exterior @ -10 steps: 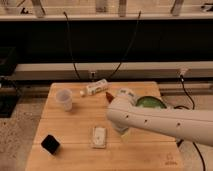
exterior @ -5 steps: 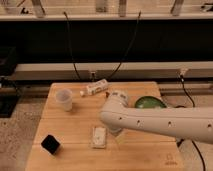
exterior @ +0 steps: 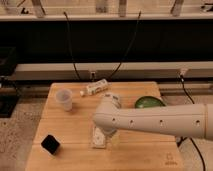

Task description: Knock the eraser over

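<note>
The eraser (exterior: 50,144) is a small black block standing near the front left corner of the wooden table (exterior: 75,125). My white arm reaches in from the right across the table. The gripper (exterior: 107,131) is at the arm's left end, mostly hidden behind the arm's thick last link, well above the table, just right of a flat white-grey pad (exterior: 99,139). It is to the right of the eraser and apart from it, with bare table between them.
A translucent cup (exterior: 64,99) stands at the back left. A white bottle (exterior: 95,88) lies on its side at the back middle. A green bowl (exterior: 148,102) sits at the back right, partly behind the arm. Cables hang behind the table.
The arm's end has moved left and a little toward the front of the table, closer to the eraser. The eraser, cup, bottle and pad have not moved.
</note>
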